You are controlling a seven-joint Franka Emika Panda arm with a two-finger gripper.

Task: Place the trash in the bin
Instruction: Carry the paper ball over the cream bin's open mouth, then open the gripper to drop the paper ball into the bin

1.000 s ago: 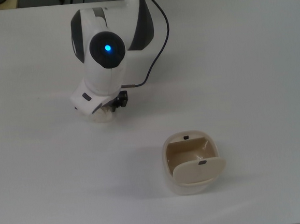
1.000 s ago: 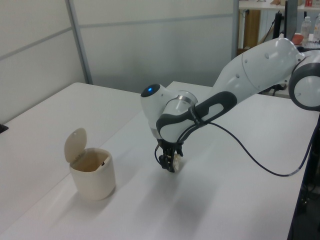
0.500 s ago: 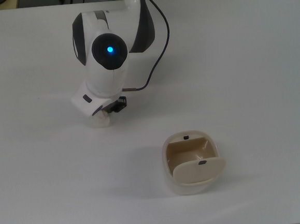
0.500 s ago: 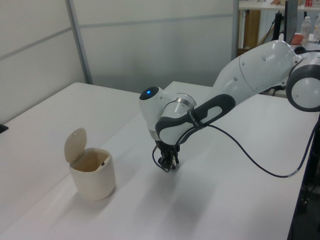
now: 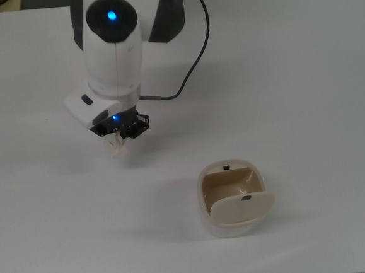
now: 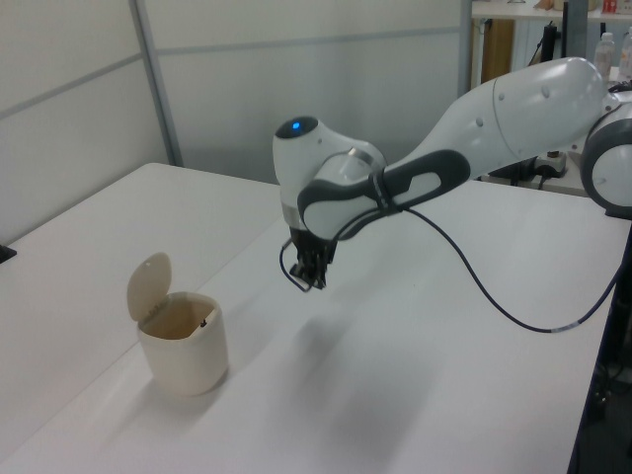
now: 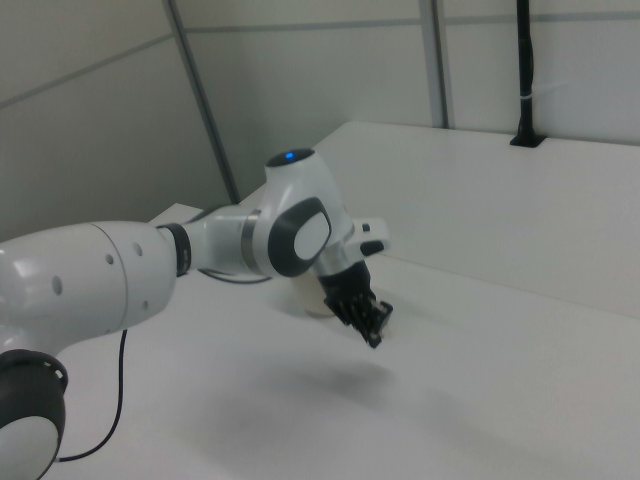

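Note:
In the top view the trash (image 5: 116,148) is a small white crumpled wad hanging between the dark fingers of my gripper (image 5: 118,140), which is shut on it. The gripper (image 6: 313,280) hangs clear of the white table in the left view, and its shadow lies below it. The cream bin (image 5: 233,197) stands to the top view's lower right of the gripper, with its flap lid (image 5: 243,207) tipped open and its inside bare. The bin (image 6: 182,346) stands well off to the left view's left. In the right view the arm hides most of the bin (image 7: 311,301) behind the gripper (image 7: 375,334).
A black cable (image 5: 196,58) loops from the arm over the table (image 5: 306,101) in the top view. Grey wall panels (image 6: 247,89) back the table in the left view. A shelf with bottles (image 6: 602,49) stands at the left view's far right.
The gripper closed on the wad and rose off the table with it, moving slightly toward the top view's left. The bin has not moved.

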